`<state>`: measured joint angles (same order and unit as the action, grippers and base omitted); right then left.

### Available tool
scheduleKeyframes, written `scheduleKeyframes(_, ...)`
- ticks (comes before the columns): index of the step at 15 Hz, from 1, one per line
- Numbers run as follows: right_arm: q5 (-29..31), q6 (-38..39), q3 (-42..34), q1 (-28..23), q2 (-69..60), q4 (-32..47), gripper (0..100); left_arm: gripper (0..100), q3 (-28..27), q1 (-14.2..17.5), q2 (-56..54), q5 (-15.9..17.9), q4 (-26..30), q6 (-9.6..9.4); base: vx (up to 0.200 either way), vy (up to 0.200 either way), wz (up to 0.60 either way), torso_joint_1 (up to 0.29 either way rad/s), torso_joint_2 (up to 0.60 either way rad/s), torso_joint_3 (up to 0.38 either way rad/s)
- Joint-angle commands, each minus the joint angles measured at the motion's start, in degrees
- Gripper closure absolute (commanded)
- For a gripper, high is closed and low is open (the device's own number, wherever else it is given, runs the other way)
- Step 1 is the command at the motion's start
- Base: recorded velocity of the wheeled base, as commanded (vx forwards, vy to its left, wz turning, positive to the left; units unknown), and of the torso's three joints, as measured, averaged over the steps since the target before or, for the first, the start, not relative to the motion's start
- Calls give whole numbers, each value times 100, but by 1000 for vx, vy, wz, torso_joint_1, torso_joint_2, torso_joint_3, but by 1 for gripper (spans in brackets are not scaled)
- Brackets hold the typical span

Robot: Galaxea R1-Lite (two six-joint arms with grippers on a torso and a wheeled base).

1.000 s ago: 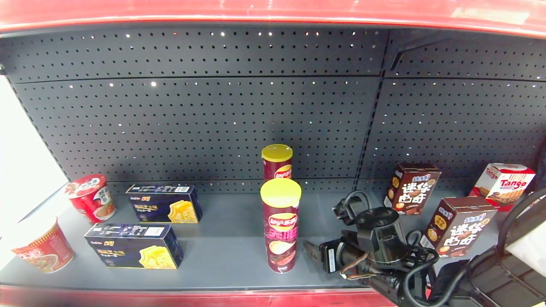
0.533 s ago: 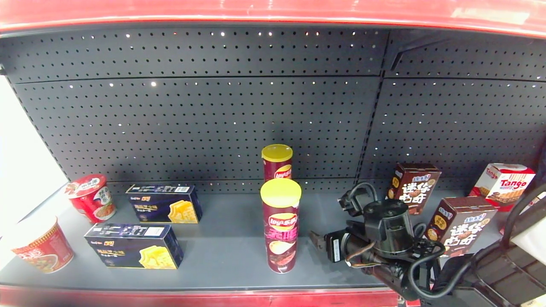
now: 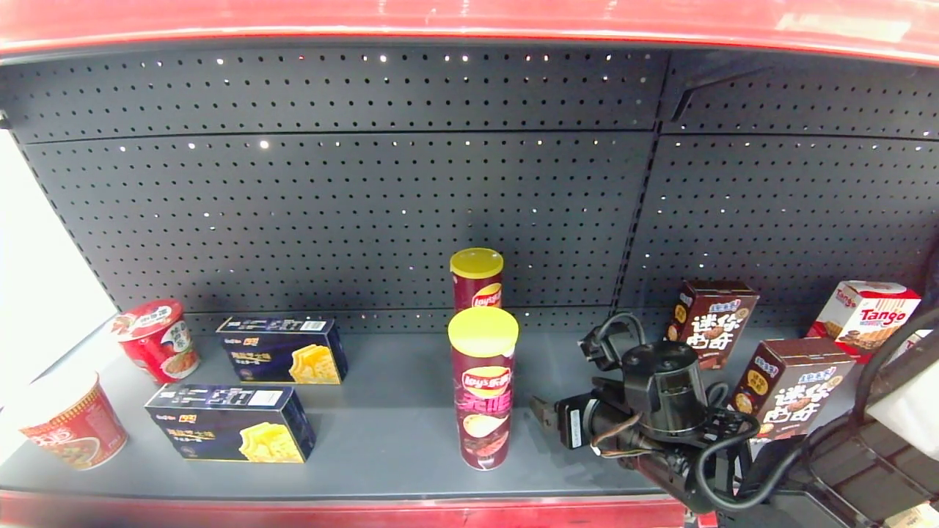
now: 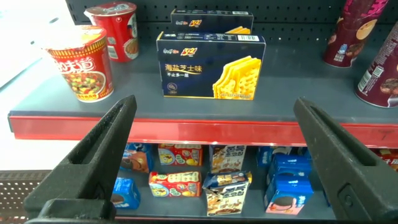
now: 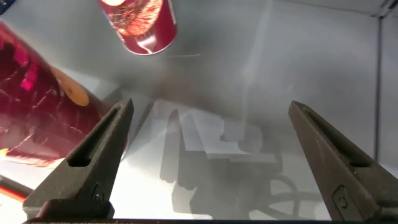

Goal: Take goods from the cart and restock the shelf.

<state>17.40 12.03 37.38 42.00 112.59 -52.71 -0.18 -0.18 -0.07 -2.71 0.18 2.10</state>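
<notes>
Two maroon chips cans with yellow lids stand mid-shelf, the front can (image 3: 482, 389) ahead of the back can (image 3: 477, 279). My right gripper (image 3: 541, 416) hovers low over the grey shelf board (image 3: 381, 433), just right of the front can and apart from it. In the right wrist view the right gripper (image 5: 211, 107) is open with nothing between its fingers; the front can (image 5: 43, 130) lies beside one finger, the back can (image 5: 140, 25) farther off. My left gripper (image 4: 214, 104) is open and empty, in front of the shelf's red edge (image 4: 186, 129), facing a blue box (image 4: 211, 65).
Cup noodles (image 3: 70, 422) (image 3: 155, 339) and two blue boxes (image 3: 231, 424) (image 3: 282, 350) sit at shelf left. Brown snack boxes (image 3: 708, 323) (image 3: 788, 387) and a red-white wafer box (image 3: 866, 319) stand close behind my right arm. Packaged goods (image 4: 217, 180) fill the shelf below.
My right arm has shifted a little to the right and deeper over the shelf, drawing its gripper slightly away from the front can. The cans and boxes have not moved.
</notes>
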Motion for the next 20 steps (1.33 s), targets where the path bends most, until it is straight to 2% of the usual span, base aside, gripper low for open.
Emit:
scheduleKeyframes(1,1,1,59,72,123,-11,0,0,9,1,7,-2,-1,1,0,0,0,0,0,0)
scheduleKeyframes(20,1,1,253,248,298,-11,0,0,1,1,7,-2,-1,1,0,0,0,0,0,0)
